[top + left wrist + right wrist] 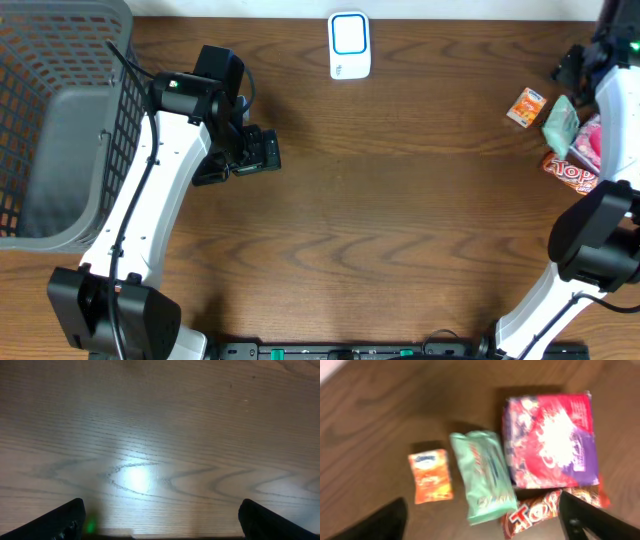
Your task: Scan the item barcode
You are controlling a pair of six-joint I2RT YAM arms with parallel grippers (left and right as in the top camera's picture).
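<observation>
Several snack items lie at the table's right edge: an orange packet [525, 105] [431, 475], a mint-green packet [560, 122] [485, 477], a pink and purple pack [590, 142] [550, 440] and a red box [570, 173] [540, 512]. My right gripper [577, 67] [485, 525] hovers above them, open, its dark fingers [387, 521] spread wide and holding nothing. The white scanner [349, 45] with a blue-framed window stands at the table's far middle. My left gripper [262, 155] [165, 527] is open over bare wood at the left.
A grey mesh basket [60, 120] stands at the left edge beside the left arm. The wooden tabletop [400, 220] stretches between the two arms. Glare shows on the wood in the left wrist view.
</observation>
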